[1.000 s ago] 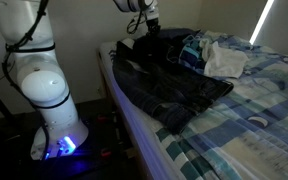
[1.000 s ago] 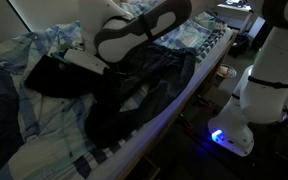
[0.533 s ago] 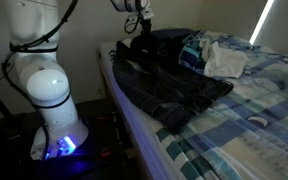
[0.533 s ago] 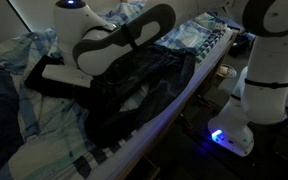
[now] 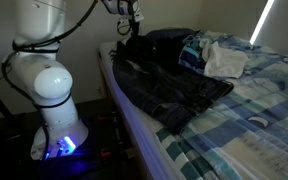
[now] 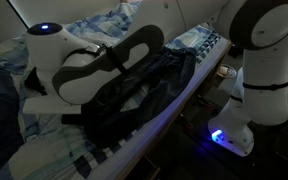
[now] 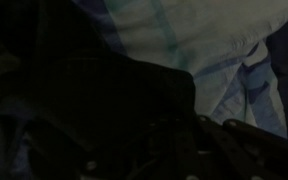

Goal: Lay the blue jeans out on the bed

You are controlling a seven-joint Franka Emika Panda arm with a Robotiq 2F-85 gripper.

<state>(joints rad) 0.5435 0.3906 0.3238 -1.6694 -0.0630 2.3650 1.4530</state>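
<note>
The blue jeans (image 5: 174, 85) lie crumpled, nearly black, across the near side of the plaid bed (image 5: 246, 130). My gripper (image 5: 131, 30) hangs over the bed's far corner, shut on one end of the denim, which rises to it. In an exterior view my arm (image 6: 104, 60) covers much of the jeans (image 6: 144, 100), and the gripper's fingers are hidden there. The wrist view is very dark: jeans (image 7: 84, 110) fill most of it, with the bed cover (image 7: 204, 30) at the upper right.
A white cloth (image 5: 224, 62) and a small teal garment (image 5: 192, 50) lie on the bed just beyond the jeans. My base (image 5: 49, 100), with a blue light, stands on the floor beside the mattress edge (image 5: 134, 115). A wall is close behind the bed.
My gripper has moved sideways toward the bed's corner, away from the white cloth, taking the end of the jeans with it. The jaws stayed shut.
</note>
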